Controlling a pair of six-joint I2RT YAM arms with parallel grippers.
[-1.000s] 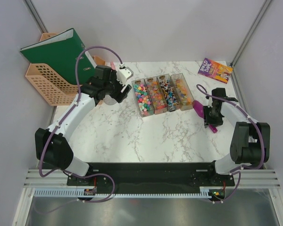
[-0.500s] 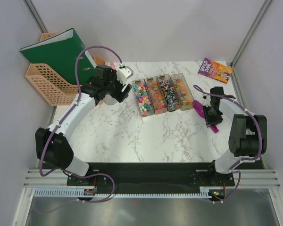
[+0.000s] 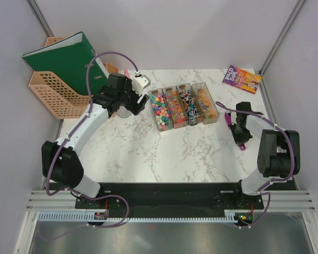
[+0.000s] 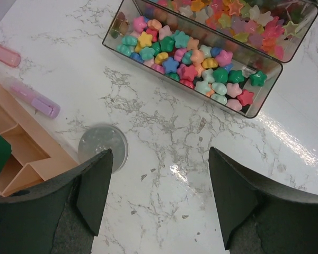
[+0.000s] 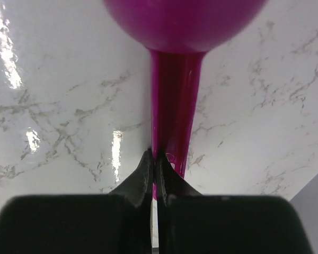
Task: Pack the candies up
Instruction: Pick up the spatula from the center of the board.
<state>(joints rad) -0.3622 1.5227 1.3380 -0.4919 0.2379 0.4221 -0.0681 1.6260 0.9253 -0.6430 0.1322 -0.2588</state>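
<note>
The candies (image 3: pixel 183 106) fill four clear trays side by side at the middle back; in the left wrist view the nearest tray holds star-shaped candies (image 4: pixel 191 61) in pink, green, yellow and blue. My left gripper (image 3: pixel 129 101) (image 4: pixel 159 159) hangs open over bare marble, left of the trays. A small clear round jar (image 4: pixel 102 148) stands by its left finger. My right gripper (image 3: pixel 238 129) (image 5: pixel 155 156) is shut on the left edge of the handle of the purple scoop (image 5: pixel 175 106), which lies on the table right of the trays.
A peach basket (image 3: pixel 50 95) with a green binder (image 3: pixel 69 58) stands at the back left. A book (image 3: pixel 241 78) lies at the back right. A pink marker (image 4: pixel 4 54) and a purple marker (image 4: pixel 34 98) lie beside the basket.
My right gripper has closed onto the scoop's handle. The left arm has stayed put.
</note>
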